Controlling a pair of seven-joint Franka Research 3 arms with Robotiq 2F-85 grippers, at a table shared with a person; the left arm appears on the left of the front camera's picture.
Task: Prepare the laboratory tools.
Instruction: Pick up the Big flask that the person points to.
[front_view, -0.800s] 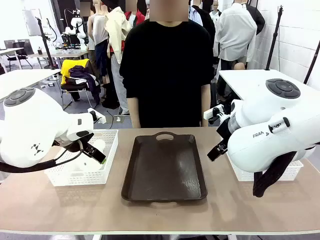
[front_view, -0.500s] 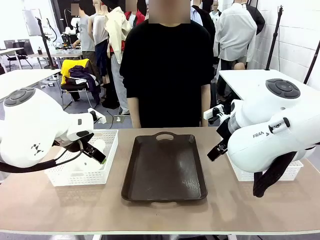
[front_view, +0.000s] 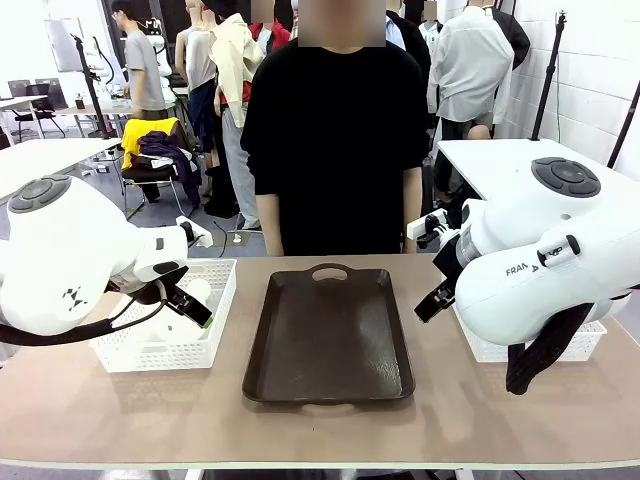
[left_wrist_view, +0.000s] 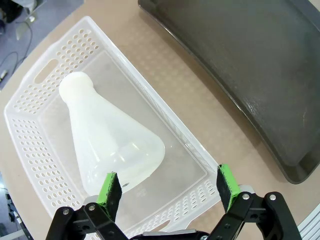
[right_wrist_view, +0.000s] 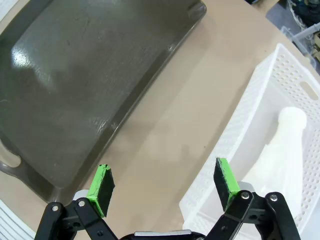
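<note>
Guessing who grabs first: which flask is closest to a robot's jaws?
The left flask: its base sits ahead of the left jaws. The right flask lies aside.

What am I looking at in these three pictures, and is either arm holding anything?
Two white robot arms share a table with a person standing opposite. The wide picture looks across from between them: left arm, right arm, a dark tray between. The other two come from wrist cameras looking past each arm's green-tipped jaws. The left one shows a frosted flask lying in a white basket; the right one, a second flask in another basket. Both jaws are open, holding nothing.
</note>
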